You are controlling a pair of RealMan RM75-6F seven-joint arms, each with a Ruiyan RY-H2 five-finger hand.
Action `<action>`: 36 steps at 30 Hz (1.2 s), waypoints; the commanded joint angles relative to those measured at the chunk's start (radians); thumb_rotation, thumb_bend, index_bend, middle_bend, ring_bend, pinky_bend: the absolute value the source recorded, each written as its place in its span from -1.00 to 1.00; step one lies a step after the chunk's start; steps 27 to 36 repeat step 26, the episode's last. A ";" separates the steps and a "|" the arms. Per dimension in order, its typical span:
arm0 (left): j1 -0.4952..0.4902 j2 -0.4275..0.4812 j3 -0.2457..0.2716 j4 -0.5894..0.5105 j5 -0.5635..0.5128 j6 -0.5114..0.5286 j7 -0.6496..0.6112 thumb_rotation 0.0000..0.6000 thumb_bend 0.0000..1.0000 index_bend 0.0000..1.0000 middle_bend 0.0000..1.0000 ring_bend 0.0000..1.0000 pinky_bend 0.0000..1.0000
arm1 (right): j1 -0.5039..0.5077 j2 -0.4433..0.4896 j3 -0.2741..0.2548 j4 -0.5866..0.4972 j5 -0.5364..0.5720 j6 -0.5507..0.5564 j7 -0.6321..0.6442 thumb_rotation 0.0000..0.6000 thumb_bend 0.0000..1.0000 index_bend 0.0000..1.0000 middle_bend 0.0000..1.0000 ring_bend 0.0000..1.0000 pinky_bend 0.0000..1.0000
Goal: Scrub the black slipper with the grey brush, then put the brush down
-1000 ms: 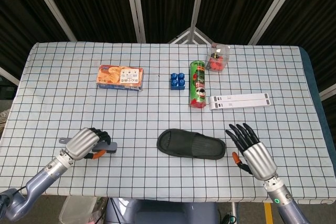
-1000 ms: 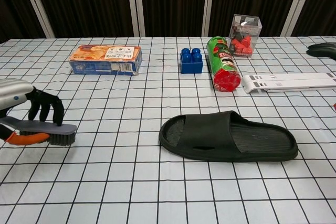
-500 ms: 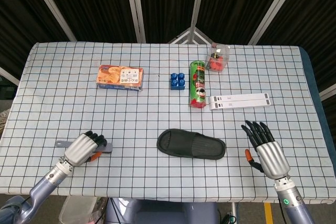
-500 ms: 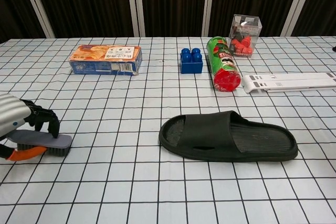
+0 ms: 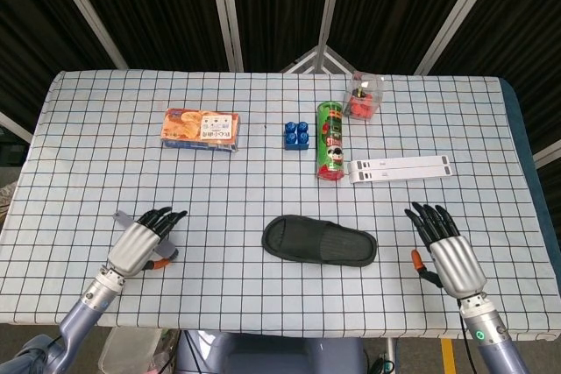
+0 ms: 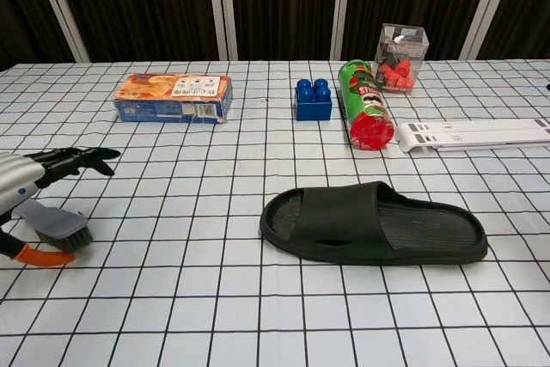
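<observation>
**Robot hand spreading open over the grey brush, slipper lying mid-counter**

Head view: the left robot hand [image 5: 140,243], silver-backed with black fingers, is reaching forward with its fingers straight and fanned apart, gripping nothing. The grey brush [image 5: 121,216] is lying on the counter [image 5: 263,172] partly under that hand; flat grey ends are poking out at its upper left and at its right below the fingers, and an orange bit is showing by the thumb side. The right robot hand [image 5: 445,251] is hovering near the counter's right front with its fingers stretched and spread, also holding nothing. The black slipper [image 5: 319,241] is resting between the two hands, a long, rounded slide shape with a matte, rubbery look. The counter is wearing a white cloth ruled in a black grid.

Further back, a flat rectangular snack box [image 5: 201,129] is sitting at the left, a blue studded block [image 5: 297,135] near the middle, a green cylindrical can [image 5: 330,139] lying on its side just beside it, a clear box of red pieces [image 5: 365,96] behind, and a long white slotted strip [image 5: 400,167] to the right.

Chest view: the left robot hand [image 6: 34,174] is showing at the left edge, black fingers extended level above the grey brush [image 6: 56,223], whose dark bristles are facing down on the cloth beneath a smooth grey back. The black slipper [image 6: 374,223] is lying sole-down, its wide strap arching over a ridged footbed. The right robot hand is out of this frame.
</observation>
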 commanded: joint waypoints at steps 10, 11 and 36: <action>0.079 0.413 0.023 -0.568 -0.036 0.094 -0.040 1.00 -1.00 -1.00 -0.99 -1.00 -0.96 | -0.040 0.043 0.017 -0.042 -0.008 0.047 -0.023 1.00 0.16 -1.00 -1.00 -1.00 -1.00; 0.092 0.476 0.040 -0.631 -0.050 0.081 0.017 1.00 -1.00 -1.00 -0.99 -1.00 -0.98 | -0.050 0.056 0.015 -0.051 0.000 0.051 -0.042 1.00 0.16 -1.00 -1.00 -1.00 -1.00; 0.183 0.640 -0.041 -0.874 -0.250 0.101 0.311 1.00 -1.00 -1.00 -1.00 -1.00 -1.00 | -0.117 0.159 0.036 -0.171 0.097 0.041 -0.223 1.00 0.11 -1.00 -1.00 -1.00 -1.00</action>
